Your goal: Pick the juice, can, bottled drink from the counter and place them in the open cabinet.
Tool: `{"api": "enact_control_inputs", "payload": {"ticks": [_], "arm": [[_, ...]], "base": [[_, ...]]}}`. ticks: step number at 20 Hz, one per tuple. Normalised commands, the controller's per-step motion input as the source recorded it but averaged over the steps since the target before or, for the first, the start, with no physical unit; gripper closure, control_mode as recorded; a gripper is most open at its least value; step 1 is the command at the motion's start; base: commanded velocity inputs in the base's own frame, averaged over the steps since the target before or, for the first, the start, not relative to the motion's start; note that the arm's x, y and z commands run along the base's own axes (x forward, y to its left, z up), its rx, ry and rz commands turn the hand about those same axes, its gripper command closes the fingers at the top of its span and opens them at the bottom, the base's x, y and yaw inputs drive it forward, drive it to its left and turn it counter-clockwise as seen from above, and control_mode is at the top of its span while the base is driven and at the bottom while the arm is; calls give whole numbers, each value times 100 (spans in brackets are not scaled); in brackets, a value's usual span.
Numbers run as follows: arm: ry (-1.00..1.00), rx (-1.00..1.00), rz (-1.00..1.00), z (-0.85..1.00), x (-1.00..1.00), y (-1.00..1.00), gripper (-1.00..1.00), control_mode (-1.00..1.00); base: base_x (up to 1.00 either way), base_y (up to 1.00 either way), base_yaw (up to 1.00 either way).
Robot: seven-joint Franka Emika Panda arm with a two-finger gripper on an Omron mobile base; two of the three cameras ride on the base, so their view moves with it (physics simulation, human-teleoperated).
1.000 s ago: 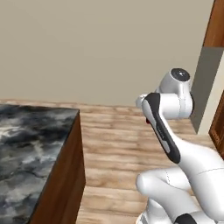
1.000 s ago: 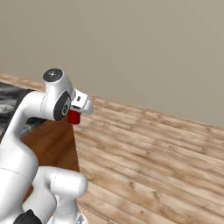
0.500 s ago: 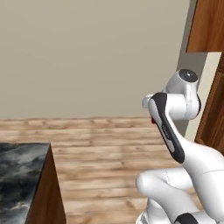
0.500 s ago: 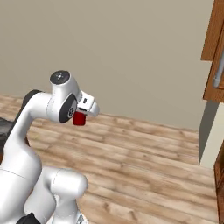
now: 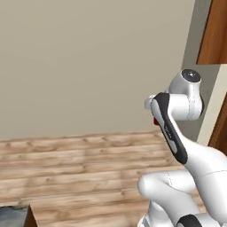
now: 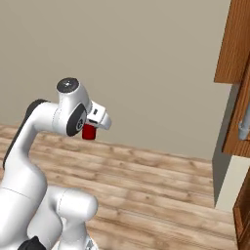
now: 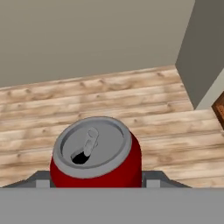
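Observation:
My gripper (image 7: 96, 177) is shut on the can (image 7: 96, 153), a small red can with a silver top and pull tab, held upright between the two dark fingers (image 7: 153, 178). In the right base view the can (image 6: 89, 132) hangs under the white hand, high above the wooden floor. A sliver of the can (image 5: 155, 122) peeks out behind the arm in the left base view. The open cabinet (image 6: 233, 44) stands at the right as reddish-brown wood with a grey bar handle (image 6: 244, 122). A corner of the counter (image 5: 13, 216) sits at the lower left. The juice and the bottled drink are out of view.
A light wooden plank floor (image 6: 161, 180) spreads ahead below a plain beige wall (image 5: 88, 62). A grey wall edge (image 7: 197, 57) runs beside the cabinet wood (image 5: 213, 31). The arm's own white links rise in the foreground of both base views.
The whole picture has swung: the base has turned right, so the counter slid off to the left and the cabinet came in on the right. The can stays gripped.

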Motion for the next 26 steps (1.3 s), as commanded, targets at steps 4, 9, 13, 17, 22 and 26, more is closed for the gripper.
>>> {"api": "enact_control_inputs", "payload": {"ticks": [4, 9, 13, 17, 22, 26], "arm": [[0, 0, 0, 0, 0, 0, 100, 100], [0, 0, 0, 0, 0, 0, 100, 100], [0, 0, 0, 0, 0, 0, 100, 100], [0, 0, 0, 0, 0, 0, 100, 100], [0, 0, 0, 0, 0, 0, 100, 100], [0, 0, 0, 0, 0, 0, 100, 100]], "base": [[100, 2, -17], [100, 6, -22], [66, -2, -59], [21, -12, -83], [21, -10, -84], [68, -3, -71]]}}
